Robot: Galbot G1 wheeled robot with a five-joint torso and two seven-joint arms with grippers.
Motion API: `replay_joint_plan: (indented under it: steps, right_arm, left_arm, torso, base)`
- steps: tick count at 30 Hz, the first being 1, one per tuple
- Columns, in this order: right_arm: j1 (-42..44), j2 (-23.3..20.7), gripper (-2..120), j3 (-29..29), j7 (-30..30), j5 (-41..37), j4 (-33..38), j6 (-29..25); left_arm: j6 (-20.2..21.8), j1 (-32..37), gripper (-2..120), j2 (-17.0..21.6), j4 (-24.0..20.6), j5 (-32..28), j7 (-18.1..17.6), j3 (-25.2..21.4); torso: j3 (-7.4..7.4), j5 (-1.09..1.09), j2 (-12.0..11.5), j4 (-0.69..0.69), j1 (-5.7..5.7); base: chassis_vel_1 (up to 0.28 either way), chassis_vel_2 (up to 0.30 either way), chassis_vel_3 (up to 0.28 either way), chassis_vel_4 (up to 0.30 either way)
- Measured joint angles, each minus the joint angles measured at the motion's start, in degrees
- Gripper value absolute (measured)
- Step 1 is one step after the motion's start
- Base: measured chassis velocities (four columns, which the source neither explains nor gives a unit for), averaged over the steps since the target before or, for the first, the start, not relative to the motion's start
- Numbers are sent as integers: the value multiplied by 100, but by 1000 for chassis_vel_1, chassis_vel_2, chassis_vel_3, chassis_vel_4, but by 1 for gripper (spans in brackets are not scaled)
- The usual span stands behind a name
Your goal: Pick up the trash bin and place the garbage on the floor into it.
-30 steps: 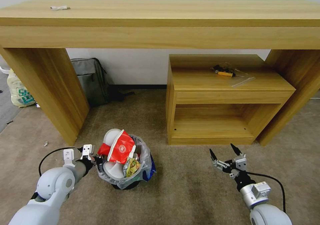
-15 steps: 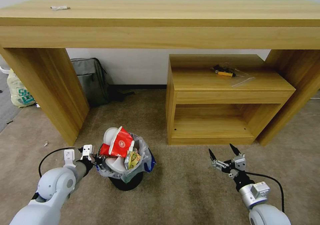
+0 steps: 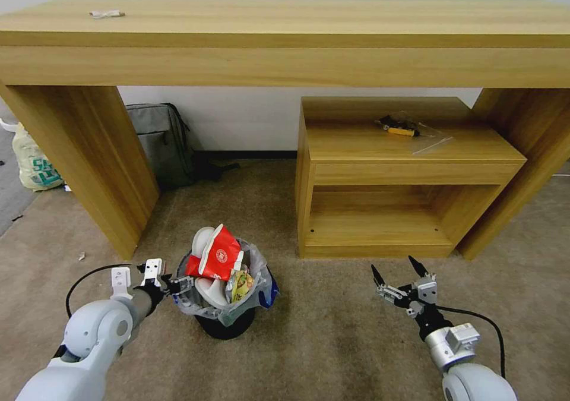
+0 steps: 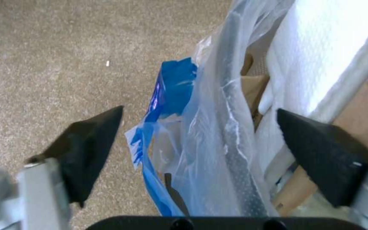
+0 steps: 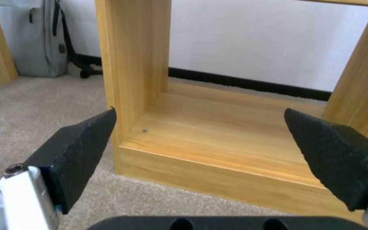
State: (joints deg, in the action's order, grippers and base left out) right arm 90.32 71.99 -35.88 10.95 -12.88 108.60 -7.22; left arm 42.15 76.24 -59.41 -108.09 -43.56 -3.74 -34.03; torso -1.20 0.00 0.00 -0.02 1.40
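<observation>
1. Now the left hand (image 3: pixel 178 283) sits at the left rim of the trash bin (image 3: pixel 225 324), its fingers (image 4: pixel 88 150) spread apart with the rim and the plastic liner between them, not closed on it.
2. Inside the bin, the garbage (image 3: pixel 218 258) is heaped above the rim: a red wrapper, white slippers, a yellow packet.
3. The bin stands upright on the floor (image 3: pixel 332 330), between the tabletop leg (image 3: pixel 89 157) and the low shelf unit (image 3: pixel 392 175).
4. Well to the right, the right hand (image 3: pixel 395 276) hovers over the carpet with its fingers wide apart, holding nothing.
</observation>
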Motion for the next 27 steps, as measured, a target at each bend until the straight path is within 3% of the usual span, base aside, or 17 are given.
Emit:
replay_joint_plan:
  steps: [27]
  right_arm:
    - [-94, 20, 100, 179, -53, -23, 40, 105]
  left_arm:
    - [-2, 592, 100, 58, -521, -116, 182, -577]
  torso:
    - [0, 0, 0, 0, 0]
  base:
    - [0, 0, 0, 0]
